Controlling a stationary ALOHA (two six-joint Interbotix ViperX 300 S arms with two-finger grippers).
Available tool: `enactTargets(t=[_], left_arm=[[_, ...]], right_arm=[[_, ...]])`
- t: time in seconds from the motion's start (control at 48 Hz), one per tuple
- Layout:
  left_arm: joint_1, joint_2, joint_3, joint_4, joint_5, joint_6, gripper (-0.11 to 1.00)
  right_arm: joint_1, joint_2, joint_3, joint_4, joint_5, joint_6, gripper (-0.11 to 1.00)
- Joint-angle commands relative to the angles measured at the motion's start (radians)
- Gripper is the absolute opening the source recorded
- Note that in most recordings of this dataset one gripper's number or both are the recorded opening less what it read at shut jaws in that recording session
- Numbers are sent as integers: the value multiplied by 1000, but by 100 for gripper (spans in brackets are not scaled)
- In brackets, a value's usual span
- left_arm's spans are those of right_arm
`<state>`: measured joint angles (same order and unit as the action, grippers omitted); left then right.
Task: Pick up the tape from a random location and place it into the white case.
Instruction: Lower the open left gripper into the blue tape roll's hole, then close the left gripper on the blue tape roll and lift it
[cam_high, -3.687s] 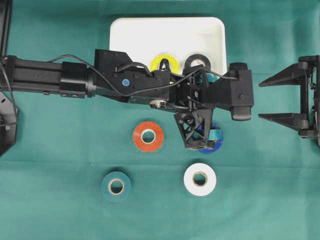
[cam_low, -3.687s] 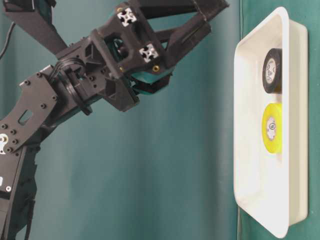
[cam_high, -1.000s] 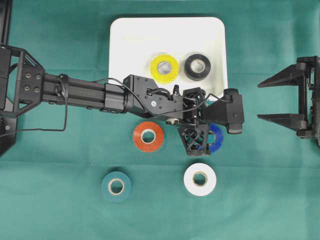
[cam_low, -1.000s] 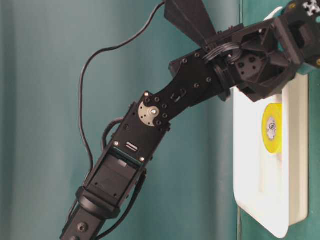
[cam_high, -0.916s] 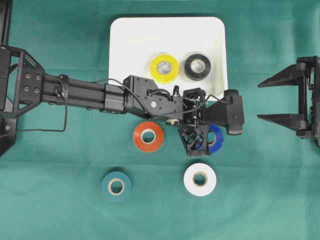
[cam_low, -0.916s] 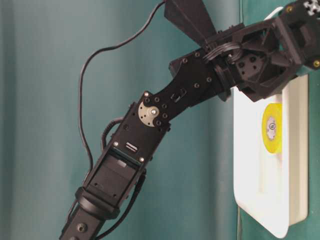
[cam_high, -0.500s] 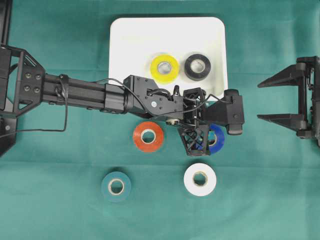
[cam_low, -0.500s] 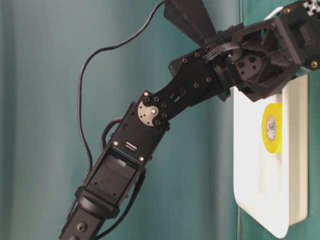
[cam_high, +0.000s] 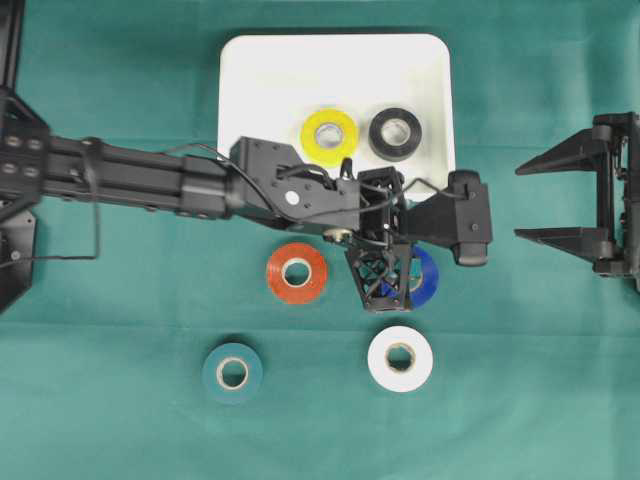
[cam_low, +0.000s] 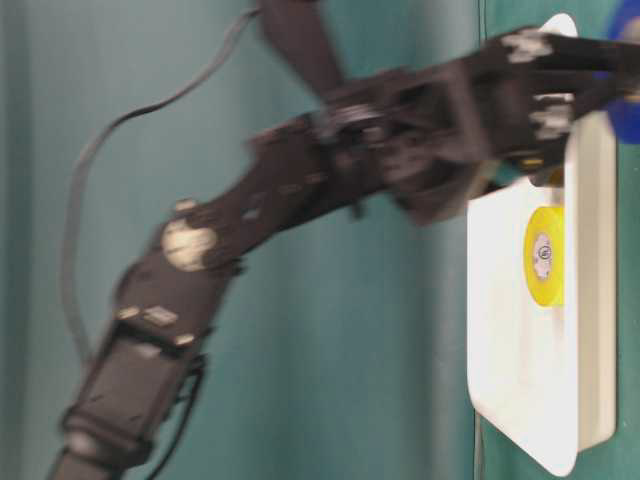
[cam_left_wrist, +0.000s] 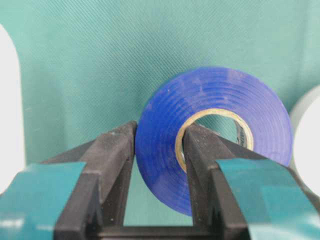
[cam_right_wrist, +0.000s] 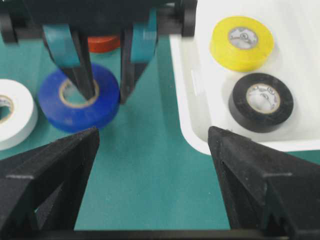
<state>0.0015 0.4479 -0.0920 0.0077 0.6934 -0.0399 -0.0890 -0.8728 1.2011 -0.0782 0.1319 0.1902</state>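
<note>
A blue tape roll (cam_high: 424, 280) is in front of the white case (cam_high: 260, 70), just off its near right corner. My left gripper (cam_high: 400, 276) is shut on it, one finger inside the core and one outside on the wall. The left wrist view shows the blue roll (cam_left_wrist: 215, 95) pinched between the left gripper's (cam_left_wrist: 159, 145) black fingers. The arm is blurred in the table-level view. My right gripper (cam_high: 525, 200) hangs open at the right edge, empty, facing the blue roll (cam_right_wrist: 80, 107).
A yellow roll (cam_high: 329, 137) and a black roll (cam_high: 394, 133) lie in the case. On the green cloth lie an orange roll (cam_high: 296, 272), a white roll (cam_high: 400, 358) and a teal roll (cam_high: 232, 373).
The left jaws have closed onto the blue roll's wall. The left arm has begun to move, its elbow swinging, with the roll shifted slightly. The right arm is still.
</note>
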Motion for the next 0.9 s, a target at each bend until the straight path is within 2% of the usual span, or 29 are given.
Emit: enactTargets(t=[0.0,0.333,0.542,0.875], left_arm=[[-3,-84,-21,0,6,2,26],[-3,-212,-54,3,58,6,26],[-11,-235,-107,3,138,9,26],[-20,-253,-147,5,163,26,26]], right_arm=[[0,6,-23,-2,-3,-2,83],[-2,6,-23,-2,3,-2,83],[0,6,-23,-2,3,-2,83],[0,6,-23,0,3,-2,83]])
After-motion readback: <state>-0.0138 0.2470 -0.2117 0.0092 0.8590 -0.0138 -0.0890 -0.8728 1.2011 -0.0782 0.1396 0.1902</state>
